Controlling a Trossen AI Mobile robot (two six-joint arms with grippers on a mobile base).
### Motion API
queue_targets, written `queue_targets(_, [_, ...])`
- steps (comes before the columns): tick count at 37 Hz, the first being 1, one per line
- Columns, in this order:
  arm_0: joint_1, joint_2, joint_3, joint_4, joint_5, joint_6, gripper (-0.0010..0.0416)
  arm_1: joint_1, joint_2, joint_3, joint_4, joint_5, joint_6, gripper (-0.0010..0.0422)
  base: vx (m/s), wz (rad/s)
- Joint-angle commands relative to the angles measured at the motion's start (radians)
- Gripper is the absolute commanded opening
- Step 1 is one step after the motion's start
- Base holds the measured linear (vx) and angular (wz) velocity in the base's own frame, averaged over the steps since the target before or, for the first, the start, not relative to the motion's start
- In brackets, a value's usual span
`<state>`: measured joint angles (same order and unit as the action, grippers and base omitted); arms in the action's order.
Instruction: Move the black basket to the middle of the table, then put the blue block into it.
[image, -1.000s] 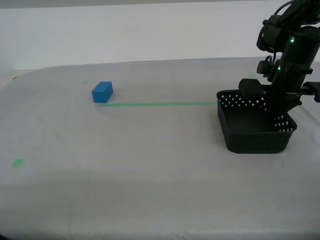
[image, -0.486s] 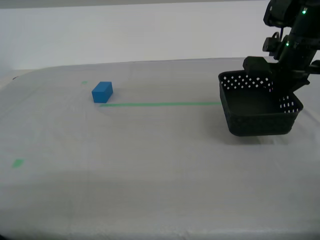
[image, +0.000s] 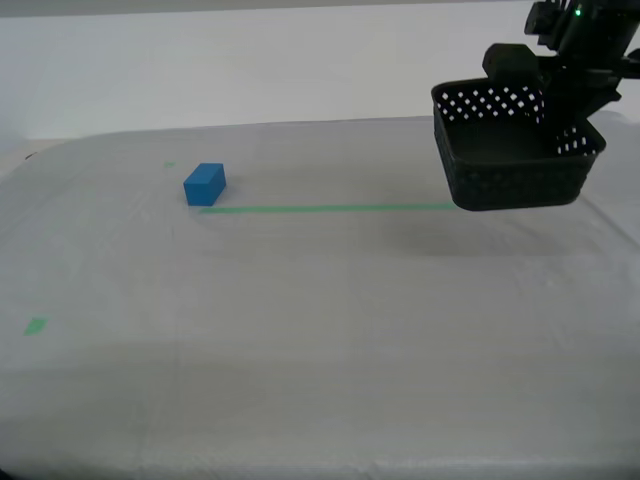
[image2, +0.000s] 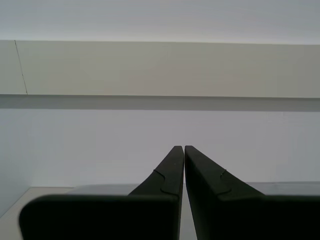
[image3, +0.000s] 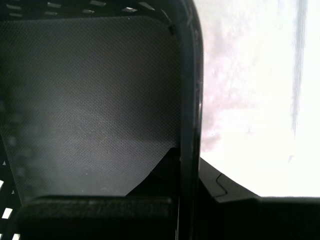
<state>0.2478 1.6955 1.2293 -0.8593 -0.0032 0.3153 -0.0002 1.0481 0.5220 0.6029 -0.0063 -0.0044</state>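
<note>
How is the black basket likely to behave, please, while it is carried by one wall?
The black basket probably stays stiff: held off the table by one wall in my first hand, it hangs nearly level without sagging. It is likely light, being empty with perforated walls. It might swing or tilt, since only one wall is gripped.

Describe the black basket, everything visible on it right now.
The black basket is a small rectangular tub of black plastic with rounded corners, rows of square holes in its walls and a finely textured solid floor. It is empty and upright, held clear of the table at the exterior view's right, casting a shadow on the cloth below. My first gripper clamps one wall, one finger inside and one outside. Nothing else touches it.
</note>
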Motion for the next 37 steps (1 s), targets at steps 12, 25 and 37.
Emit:
queue_targets(12, [0.059, 0.001, 0.146, -0.064, 0.004, 0.045, -0.0001, 0.0, 0.0, 0.001, 0.005, -0.001, 0.002, 0.0, 0.0, 0.0])
queue_targets(25, [0.075, 0.021, 0.194, -0.074, 0.0, 0.072, -0.0001, 0.0, 0.0, 0.001, 0.005, -0.001, 0.002, 0.0, 0.0, 0.0])
queue_targets(37, [0.121, 0.198, 0.371, -0.116, -0.015, 0.065, -0.0001, 0.0, 0.0, 0.001, 0.004, -0.001, 0.002, 0.0, 0.0, 0.0])
